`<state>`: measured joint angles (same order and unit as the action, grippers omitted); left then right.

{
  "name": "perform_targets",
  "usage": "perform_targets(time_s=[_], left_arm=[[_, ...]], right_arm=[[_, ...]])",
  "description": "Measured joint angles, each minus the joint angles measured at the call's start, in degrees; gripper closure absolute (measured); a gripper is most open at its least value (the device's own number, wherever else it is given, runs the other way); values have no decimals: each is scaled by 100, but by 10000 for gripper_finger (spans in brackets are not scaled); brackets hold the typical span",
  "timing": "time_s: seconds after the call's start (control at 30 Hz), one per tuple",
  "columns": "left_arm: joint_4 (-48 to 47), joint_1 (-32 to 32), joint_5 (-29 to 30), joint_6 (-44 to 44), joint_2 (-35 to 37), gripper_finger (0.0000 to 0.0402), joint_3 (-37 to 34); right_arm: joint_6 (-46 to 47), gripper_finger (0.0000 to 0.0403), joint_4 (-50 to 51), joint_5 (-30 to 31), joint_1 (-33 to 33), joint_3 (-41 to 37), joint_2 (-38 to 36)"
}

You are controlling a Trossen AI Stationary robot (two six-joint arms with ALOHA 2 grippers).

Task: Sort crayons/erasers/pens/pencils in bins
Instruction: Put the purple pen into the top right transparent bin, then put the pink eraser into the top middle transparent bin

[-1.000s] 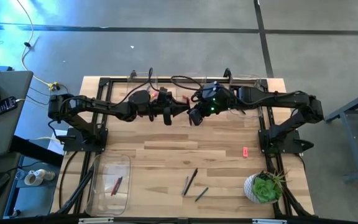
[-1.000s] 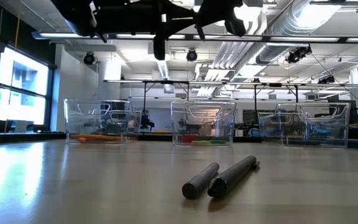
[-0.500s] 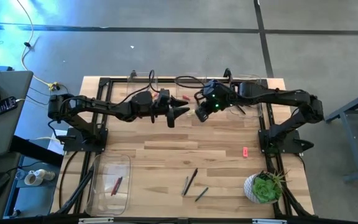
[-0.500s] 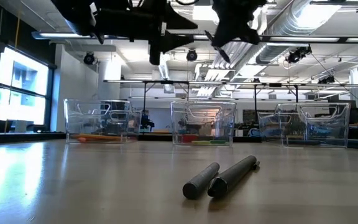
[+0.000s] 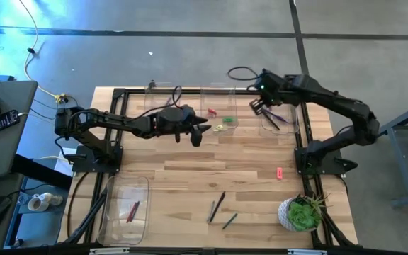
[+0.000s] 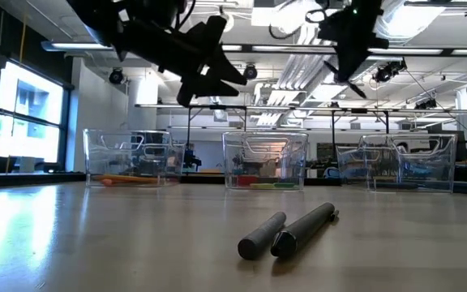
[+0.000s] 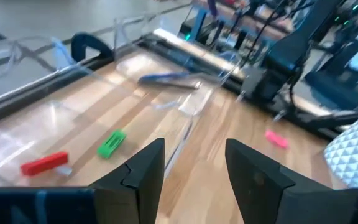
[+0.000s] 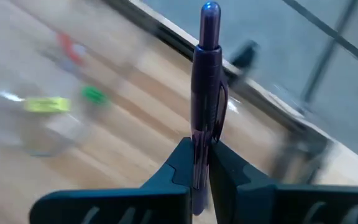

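Note:
My right gripper (image 5: pixel 258 107) hangs over the table's far right, beside the right bin (image 5: pixel 283 119), which holds dark pens; it is shut on a purple pen (image 8: pixel 207 81). My left gripper (image 7: pixel 194 177) stands open with nothing between its fingers, at the near side of the middle bin (image 5: pixel 219 117). In that bin lie red (image 7: pixel 44 163), green (image 7: pixel 111 143) and yellow (image 5: pixel 220 127) erasers. Three dark pens (image 5: pixel 217 206) and a pink eraser (image 5: pixel 280 172) lie on the table. Crayons (image 5: pixel 132 210) lie in the long bin (image 5: pixel 125 207) at the near left. My right gripper pinches the purple pen's barrel (image 8: pixel 202 146) between its two fingers, below the clip (image 8: pixel 222 99). The pen runs along the fingers and sticks out beyond their tips. It is lifted clear, above the table's far right.
A third bin (image 6: pixel 128 158) with orange pencils stands at the far left. A potted plant (image 5: pixel 302 214) stands at the near right corner. Black frame rails (image 5: pixel 304 134) run along the table's sides. Bare wood lies in the table's middle.
My right gripper has swung from the table's middle, next to my left gripper, toward the far right, carrying the purple pen. My left gripper has opened, tipped and rolled, staying near the middle bin.

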<state>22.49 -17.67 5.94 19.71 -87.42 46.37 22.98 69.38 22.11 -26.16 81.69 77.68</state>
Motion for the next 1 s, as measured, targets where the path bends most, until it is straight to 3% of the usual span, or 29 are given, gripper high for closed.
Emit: perform_targets(time_s=[0.23,0.47,0.7,0.83,1.0], left_arm=[[-520,0,220,2,3,250,0],[-1183,-1,381,-49,256,257,0],[-2549,-180,428,-88,743,265,0],[-3131,-285,443,-89,1075,270,0],[-3509,-397,441,-256,1419,271,0]], right_arm=[[-348,396,395,-26,-787,-109,220],[-361,396,25,-614,-1225,-1366,229],[-196,394,-599,-917,-1251,-2216,230],[-55,366,-635,-998,-1251,-2465,229],[193,291,-576,-1120,-1248,-2505,229]])
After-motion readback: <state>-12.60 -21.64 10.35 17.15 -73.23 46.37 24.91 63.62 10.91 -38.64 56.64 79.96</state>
